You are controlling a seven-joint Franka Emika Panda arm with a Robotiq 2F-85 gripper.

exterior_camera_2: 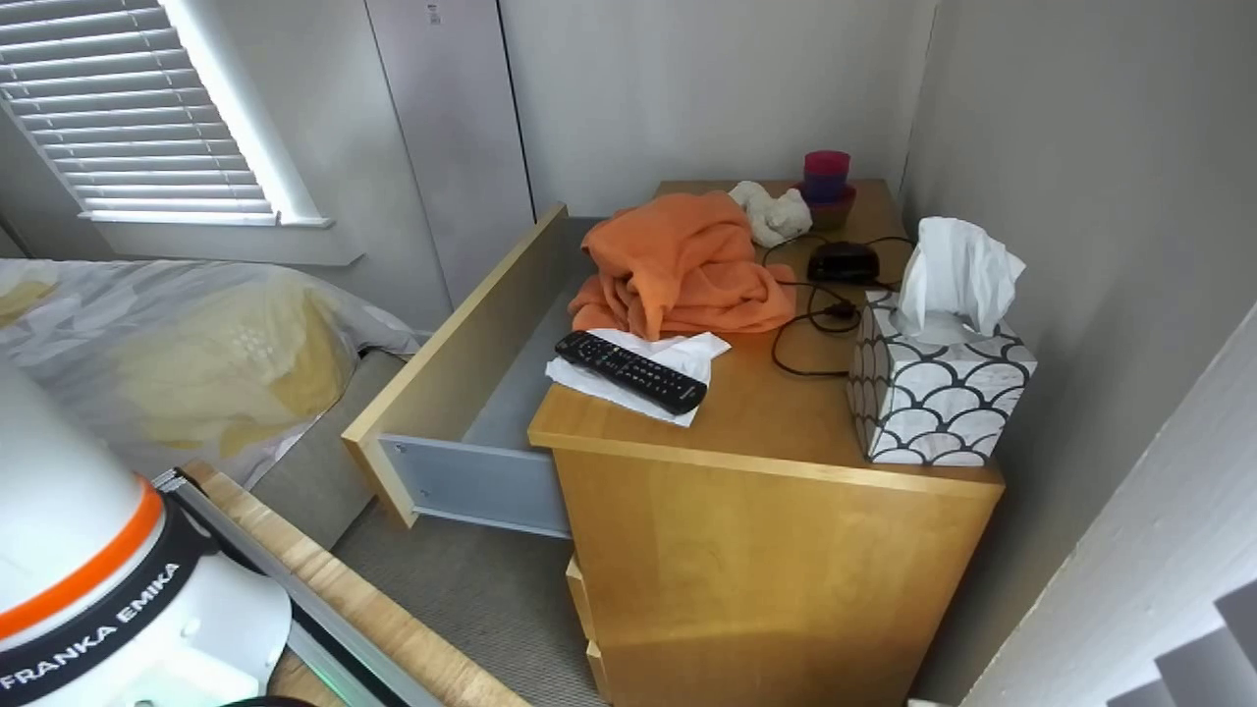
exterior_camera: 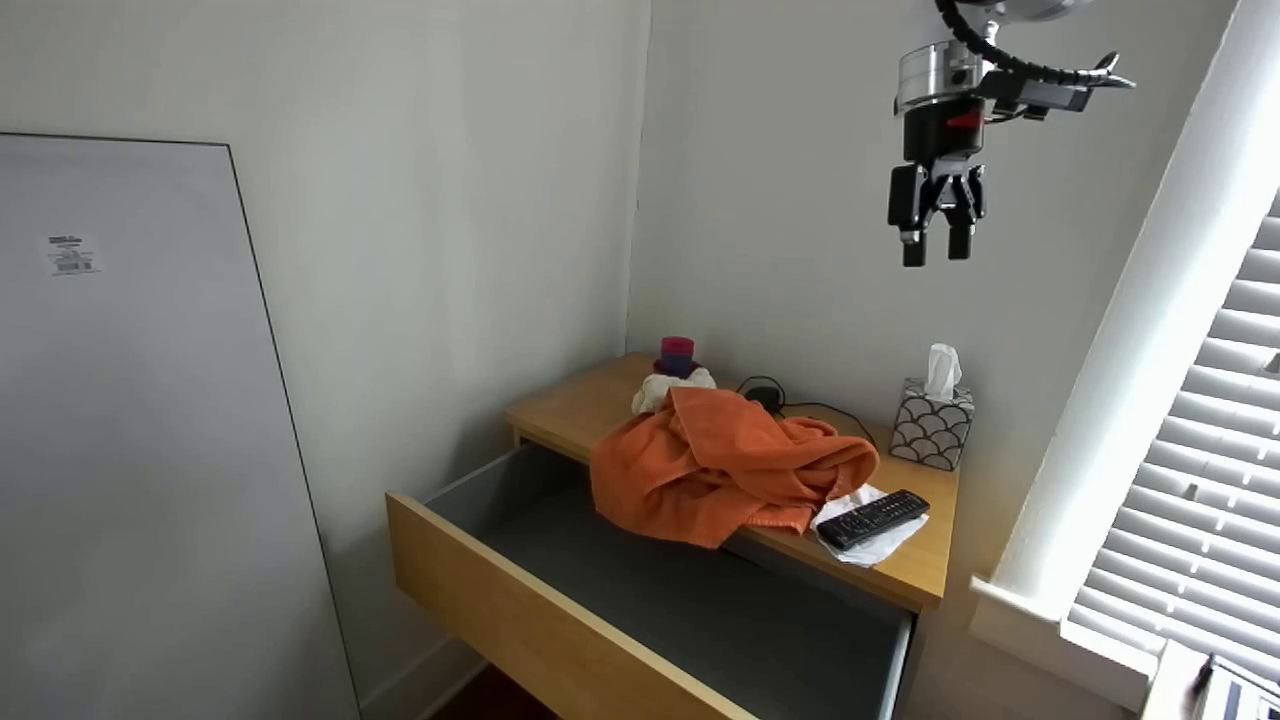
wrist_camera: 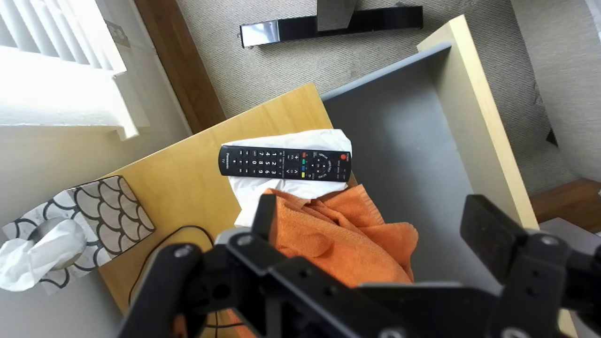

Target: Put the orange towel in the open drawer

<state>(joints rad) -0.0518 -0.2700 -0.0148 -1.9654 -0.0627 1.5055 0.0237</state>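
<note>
The orange towel lies rumpled on the dresser top, and its front part hangs over the edge into the open drawer. It shows in the other views too. The open drawer is pulled out, with a light wood front and dark grey inside; it also shows in an exterior view and in the wrist view. My gripper is open and empty, high above the dresser and apart from the towel. In the wrist view its fingers are spread, and the gripper body hides part of the towel.
A black remote lies on white paper beside the towel. A patterned tissue box stands at the dresser's end. A white cloth, stacked cups and a black device with cables are behind the towel.
</note>
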